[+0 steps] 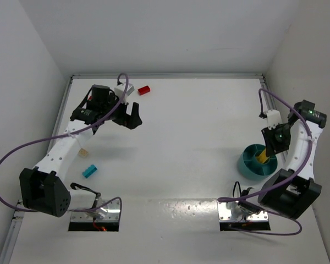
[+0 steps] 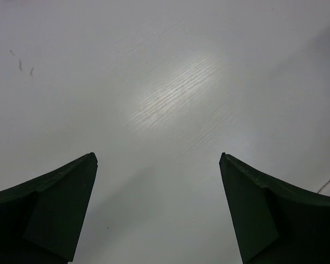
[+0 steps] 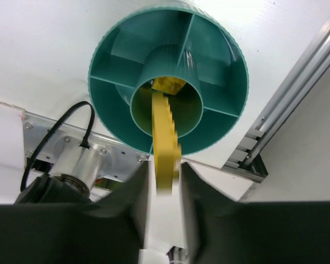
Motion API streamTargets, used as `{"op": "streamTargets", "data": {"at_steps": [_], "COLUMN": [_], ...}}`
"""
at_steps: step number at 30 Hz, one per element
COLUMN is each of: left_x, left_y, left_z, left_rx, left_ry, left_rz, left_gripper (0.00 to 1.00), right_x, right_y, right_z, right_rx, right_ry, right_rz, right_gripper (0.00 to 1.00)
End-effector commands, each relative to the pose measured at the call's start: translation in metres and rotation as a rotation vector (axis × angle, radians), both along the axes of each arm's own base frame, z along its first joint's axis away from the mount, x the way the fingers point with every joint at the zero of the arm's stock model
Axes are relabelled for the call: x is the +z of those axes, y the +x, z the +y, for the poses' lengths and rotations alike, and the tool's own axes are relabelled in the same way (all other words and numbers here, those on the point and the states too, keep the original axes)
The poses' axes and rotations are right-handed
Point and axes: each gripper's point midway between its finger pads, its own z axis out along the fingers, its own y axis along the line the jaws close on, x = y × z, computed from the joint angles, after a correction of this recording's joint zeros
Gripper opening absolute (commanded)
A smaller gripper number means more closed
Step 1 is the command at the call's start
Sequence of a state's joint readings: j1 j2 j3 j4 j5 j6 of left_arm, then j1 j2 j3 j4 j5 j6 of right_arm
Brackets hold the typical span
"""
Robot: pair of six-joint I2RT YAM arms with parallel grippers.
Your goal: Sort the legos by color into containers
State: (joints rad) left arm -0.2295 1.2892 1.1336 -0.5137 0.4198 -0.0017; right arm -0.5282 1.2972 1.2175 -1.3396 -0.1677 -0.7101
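The teal dish stands at the right of the table and fills the right wrist view. My right gripper hangs over it, letting go of a long yellow lego whose far end reaches into the dish's central ring. Another yellow piece lies in that ring. The yellow lego also shows from above. A red lego lies at the back left, a beige lego and a cyan lego at the left. My left gripper is open and empty over bare table, a little short of the red lego.
The aluminium table rail and the right wall run close beside the dish. The right arm's base plate sits just in front of the dish. White walls enclose the table on three sides.
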Motion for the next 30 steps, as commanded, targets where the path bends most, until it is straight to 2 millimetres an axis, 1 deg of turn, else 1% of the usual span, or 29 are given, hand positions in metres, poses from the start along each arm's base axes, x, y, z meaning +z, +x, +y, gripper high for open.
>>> {"op": "streamTargets", "data": {"at_steps": [1,2,3,4,6,7,8,9,10,11,12,13,14,15,16,17,18,19,21,22,23,24,25,26,27,29,30], "left_x": [0.012,0.012,0.010,0.015,0.023,0.023,0.035,0.037,0.038,0.052,0.049,0.047,0.053,0.043,0.039,0.041,0.033,0.022,0.014,0.006,-0.008,-0.012,-0.023,-0.037,-0.045,-0.056,-0.063], "left_y": [0.005,0.005,0.006,0.010,0.012,0.012,0.017,0.016,0.019,0.024,0.024,0.028,0.032,0.032,0.032,0.035,0.031,0.034,0.035,0.034,0.038,0.040,0.038,0.040,0.040,0.042,0.043], "left_z": [0.007,0.007,0.013,0.019,0.026,0.036,0.044,0.051,0.063,0.076,0.086,0.102,0.117,0.129,0.145,0.157,0.165,0.183,0.201,0.222,0.235,0.246,0.254,0.269,0.273,0.287,0.290], "left_rx": [0.023,0.023,0.040,0.064,0.086,0.115,0.150,0.178,0.219,0.271,0.306,0.351,0.414,0.441,0.475,0.505,0.510,0.519,0.535,0.575,0.604,0.630,0.647,0.680,0.685,0.724,0.731], "left_ry": [-0.037,-0.037,-0.035,-0.042,-0.043,-0.034,-0.019,-0.004,0.010,0.032,0.055,0.083,0.120,0.160,0.196,0.228,0.246,0.279,0.305,0.322,0.341,0.350,0.358,0.376,0.389,0.432,0.444], "left_rz": [-0.036,-0.036,-0.024,-0.031,-0.036,-0.021,-0.046,-0.030,-0.020,-0.050,-0.022,-0.012,-0.020,0.023,0.044,0.051,0.090,0.126,0.161,0.186,0.229,0.246,0.287,0.331,0.356,0.377,0.384], "left_gripper": [1.00,1.00,1.00,1.00,1.00,1.00,1.00,1.00,1.00,1.00,1.00,1.00,1.00,1.00,1.00,1.00,0.99,0.97,0.97,0.96,0.94,0.94,0.92,0.90,0.89,0.89,0.89], "right_x": [0.004,0.008,0.011,0.019,0.027,0.039,0.044,0.054,0.058,0.064,0.068,0.069,0.071,0.070,0.069,0.070,0.065,0.064,0.063,0.062,0.061,0.062,0.057,0.055,0.052,0.044,0.041], "right_y": [0.006,0.009,0.007,0.013,0.016,0.020,0.024,0.031,0.034,0.037,0.041,0.043,0.046,0.048,0.051,0.055,0.059,0.061,0.070,0.074,0.078,0.081,0.087,0.089,0.089,0.087,0.085], "right_z": [0.007,0.005,0.010,0.010,0.013,0.015,0.016,0.018,0.020,0.024,0.032,0.035,0.042,0.044,0.047,0.053,0.055,0.057,0.066,0.066,0.069,0.068,0.068,0.070,0.068,0.072,0.076], "right_rx": [0.012,0.013,0.015,0.029,0.033,0.048,0.042,0.050,0.055,0.061,0.082,0.087,0.096,0.098,0.101,0.108,0.106,0.098,0.103,0.093,0.087,0.081,0.084,0.076,0.074,0.078,0.087], "right_ry": [0.043,0.035,0.055,0.053,0.064,0.068,0.073,0.082,0.088,0.096,0.123,0.141,0.177,0.201,0.223,0.269,0.301,0.330,0.398,0.410,0.427,0.424,0.425,0.430,0.419,0.430,0.436], "right_rz": [-0.035,-0.048,-0.046,-0.086,-0.108,-0.150,-0.169,-0.214,-0.234,-0.257,-0.281,-0.292,-0.312,-0.312,-0.312,-0.324,-0.310,-0.306,-0.302,-0.307,-0.307,-0.315,-0.317,-0.315,-0.311,-0.292,-0.280], "right_gripper": [0.33,0.46,0.52,0.58,0.64,0.64,0.65,0.65,0.67,0.70,0.80,0.85,0.88,0.88,0.88,0.88,0.88,0.88,0.86,0.86,0.85,0.85,0.85,0.85,0.84,0.84,0.84]}}
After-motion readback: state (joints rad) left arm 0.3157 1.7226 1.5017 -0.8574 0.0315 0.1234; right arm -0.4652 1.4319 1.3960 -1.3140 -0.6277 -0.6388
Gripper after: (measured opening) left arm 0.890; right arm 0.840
